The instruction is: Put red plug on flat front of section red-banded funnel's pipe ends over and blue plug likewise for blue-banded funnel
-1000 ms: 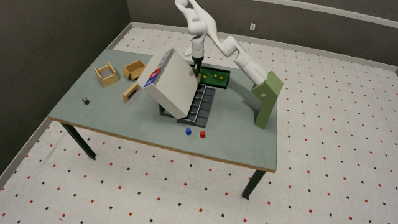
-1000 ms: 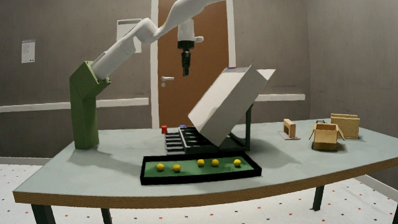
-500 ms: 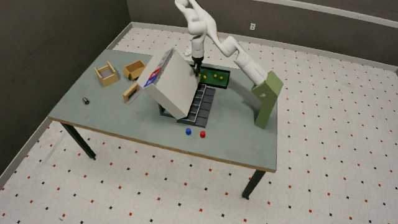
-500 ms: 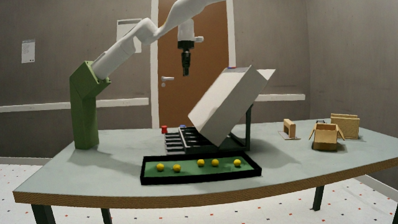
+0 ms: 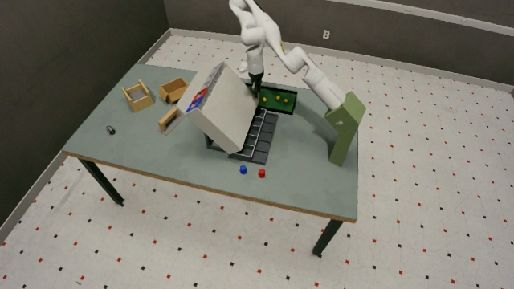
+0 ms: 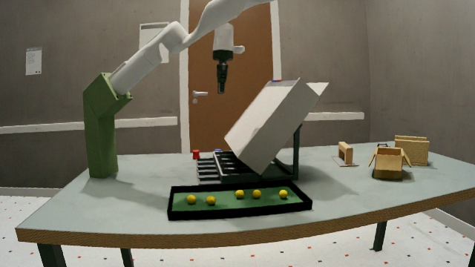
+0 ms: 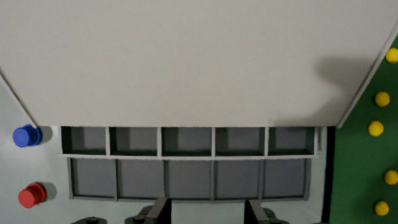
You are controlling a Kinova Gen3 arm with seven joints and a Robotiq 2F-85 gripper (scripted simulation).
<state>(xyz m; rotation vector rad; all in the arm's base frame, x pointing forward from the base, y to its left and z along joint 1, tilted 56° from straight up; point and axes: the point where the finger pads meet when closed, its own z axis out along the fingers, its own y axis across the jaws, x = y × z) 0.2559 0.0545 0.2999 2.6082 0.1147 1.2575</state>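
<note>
The gripper (image 5: 256,93) (image 6: 221,91) (image 7: 208,212), fingers partly open and holding nothing, hangs above the table. 5 yellow marbles (image 6: 240,193) (image 7: 382,99) lie in the tray (image 5: 295,105) (image 6: 240,214) (image 7: 350,165).

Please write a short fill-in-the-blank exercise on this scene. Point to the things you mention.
The tray (image 5: 295,105) (image 6: 241,213) (image 7: 345,150) holds ____ yellow marbles.
The plug nearer the cover (image 5: 233,108) (image 6: 267,115) (image 7: 200,65) is ____.
The arm's stand (image 5: 345,128) (image 6: 100,141) is ____ in colour.
The front row has ____ flat parts, all without plugs.

Missing words: five; blue; green; five.
</note>
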